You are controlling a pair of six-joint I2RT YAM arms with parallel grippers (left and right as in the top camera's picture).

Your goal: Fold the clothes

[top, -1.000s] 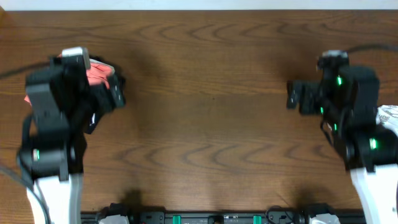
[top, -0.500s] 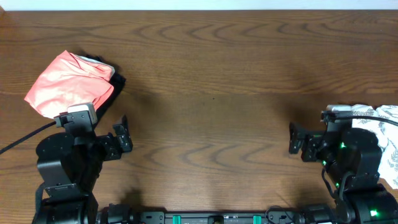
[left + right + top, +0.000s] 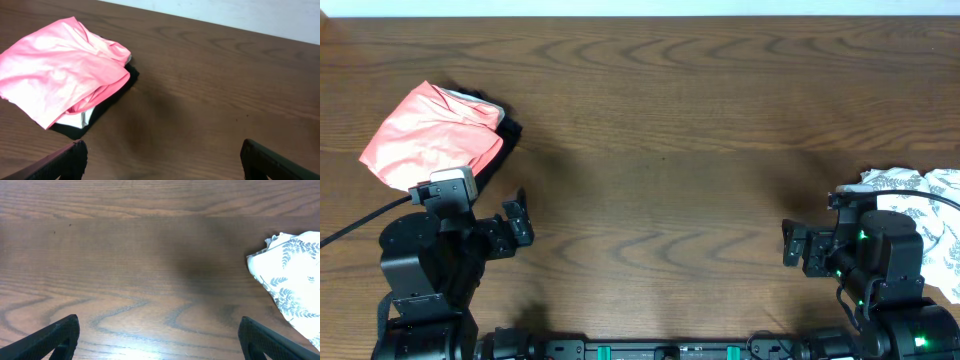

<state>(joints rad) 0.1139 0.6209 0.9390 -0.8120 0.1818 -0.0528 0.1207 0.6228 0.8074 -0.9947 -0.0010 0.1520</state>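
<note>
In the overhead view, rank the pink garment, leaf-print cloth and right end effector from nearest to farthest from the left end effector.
1. pink garment, back left, just beyond the left end effector.
2. right end effector, front right.
3. leaf-print cloth, right edge.

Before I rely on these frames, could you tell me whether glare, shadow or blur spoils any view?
Overhead: even light, sharp wood grain on the table, only faint soft shadows. Left wrist: the pink garment shows a bright sheen, a soft shadow lies right of it, the left fingers are dark silhouettes. Right wrist: the leaf-print cloth is sharp; a diffuse shadow darkens mid-table.
</note>
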